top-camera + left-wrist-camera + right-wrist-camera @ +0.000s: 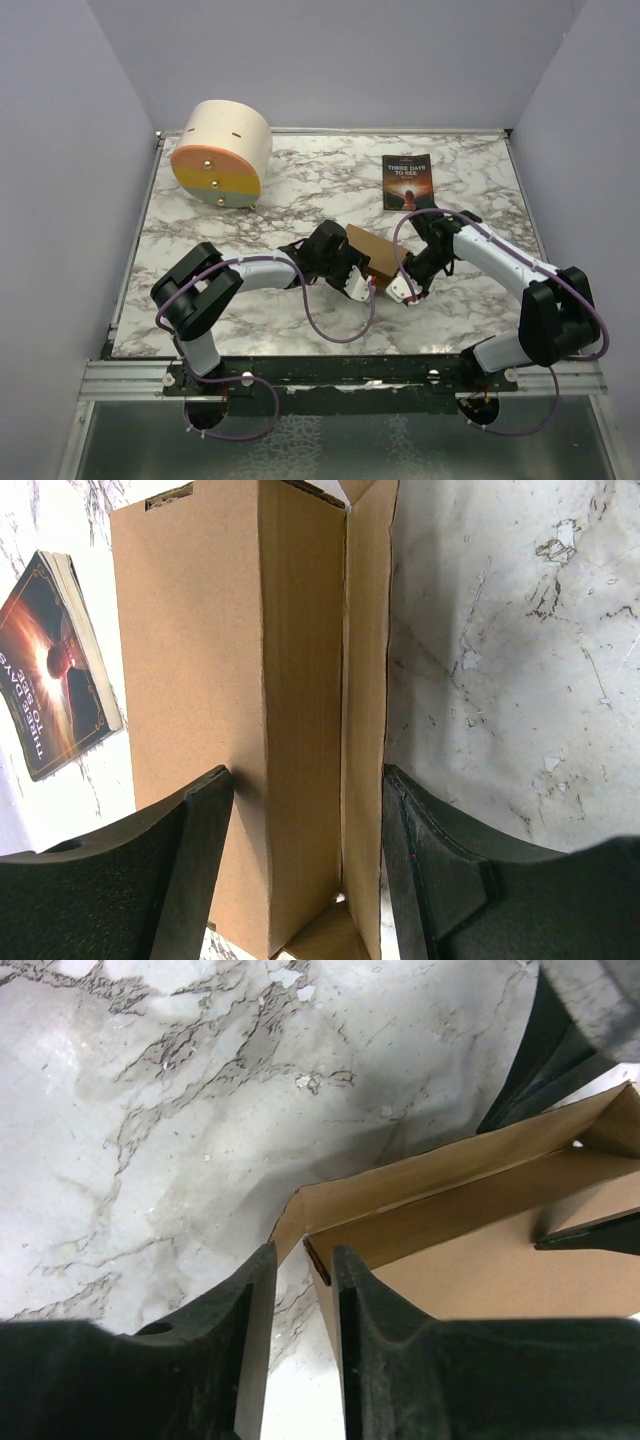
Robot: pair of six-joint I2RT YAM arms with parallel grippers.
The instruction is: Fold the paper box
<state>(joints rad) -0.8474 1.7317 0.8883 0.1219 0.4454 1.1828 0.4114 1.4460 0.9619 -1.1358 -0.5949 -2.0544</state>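
Gripping the paper box by its folded side wall, the left end effector is holding it at the bench centre. The right end effector is hovering released, narrowly parted, at a flap corner. Bench surface is showing around the box edges, and the book is lying well apart.

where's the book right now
In the top view the book lies flat on the far right part of the table, just beyond the cardboard box. In the left wrist view it shows left of the box.
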